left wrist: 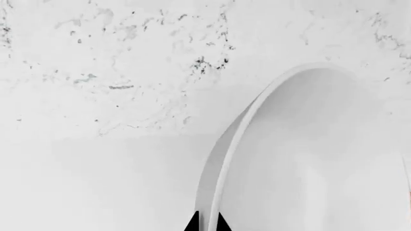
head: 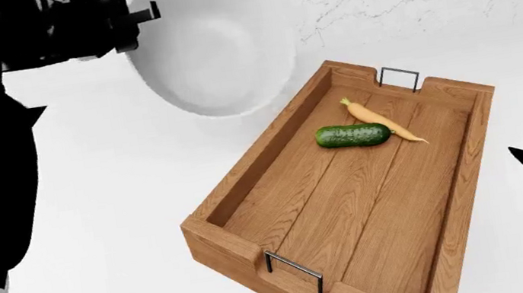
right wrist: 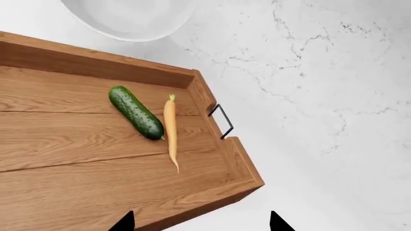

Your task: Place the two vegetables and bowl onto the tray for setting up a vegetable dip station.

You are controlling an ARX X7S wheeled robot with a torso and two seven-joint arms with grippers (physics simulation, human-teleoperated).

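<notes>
The marble table [head: 130, 234] carries the tray [head: 235, 177], long axis running away from the robot. The bowl [head: 218, 53] hangs tilted above the table just beyond the tray's left wall, its rim clamped in the left gripper [left wrist: 207, 222]. The tray lies to the bowl's right. Cucumber [head: 352, 135] and carrot [head: 386, 120] touch at the tray's far end. The right gripper [right wrist: 200, 222] hovers, jaws apart.

Left arm: raised at far left, reaching right | left hand [head: 142, 14]: fingertips pinched close together on a thin white rim | Right arm: low at near right | right hand [right wrist: 200, 222]: fingertips spread wide apart, holding nothing
</notes>
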